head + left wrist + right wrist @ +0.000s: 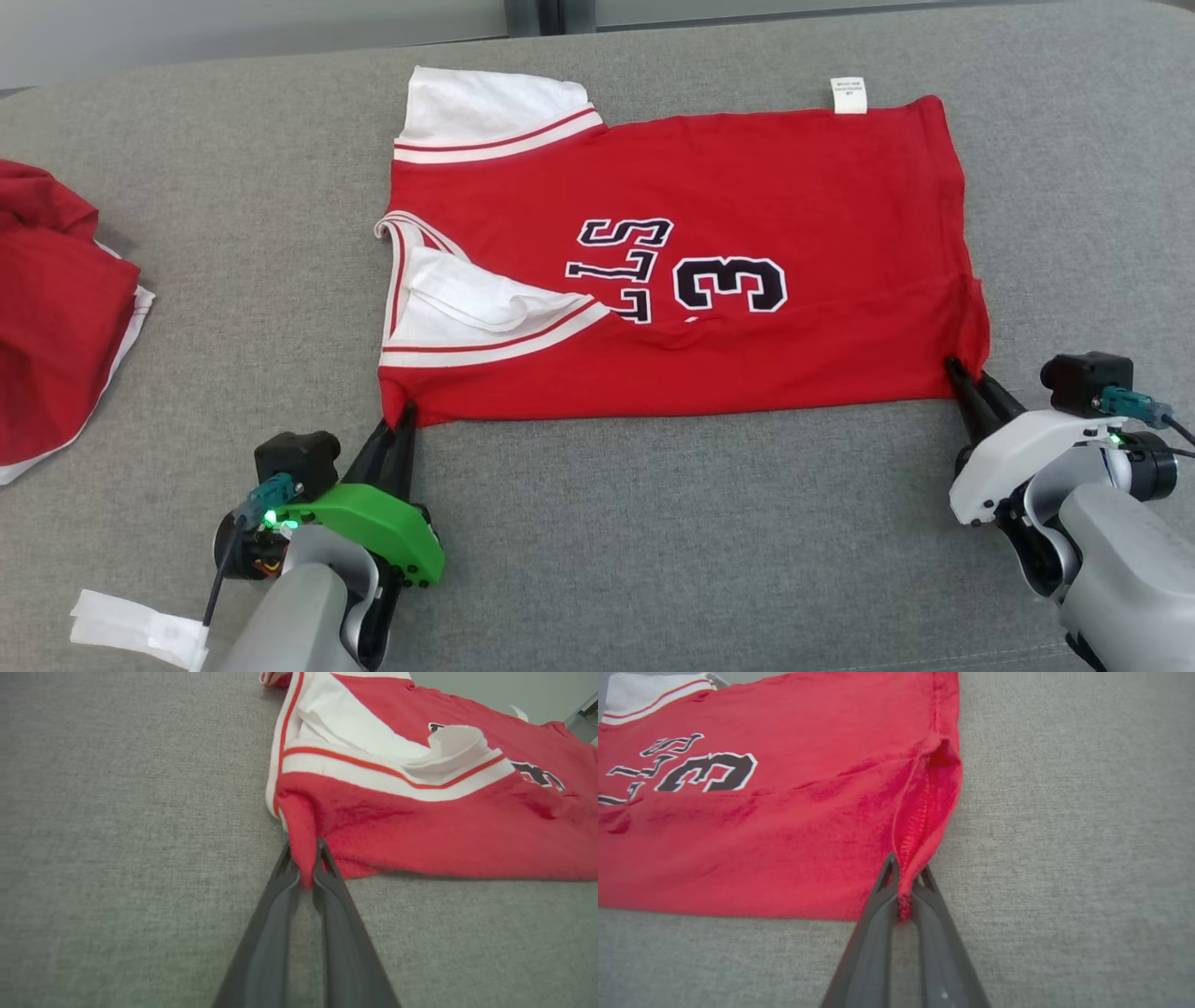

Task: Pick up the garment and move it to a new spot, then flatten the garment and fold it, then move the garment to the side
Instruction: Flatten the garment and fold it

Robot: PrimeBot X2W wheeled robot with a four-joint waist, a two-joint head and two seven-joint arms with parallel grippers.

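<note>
Left pincer (403,417), in my head view, is clamped on the near left corner of the red garment (672,280). The right pincer (962,373) is clamped on its near right corner. The garment lies spread on the grey surface (653,541), well apart from another red cloth (56,317) at the far left.

In my left wrist view, the fingers (280,877) pinch a small tuck of red fabric just below the white-striped sleeve.

In my right wrist view, the fingers (882,891) pinch the bunched hem seam at their very tips.

I judge this to be a drag along the table toward me, not the fold. I want to keep both corners low and pull them evenly toward me, since both bites are thin. Then I let go of the near edge.
</note>
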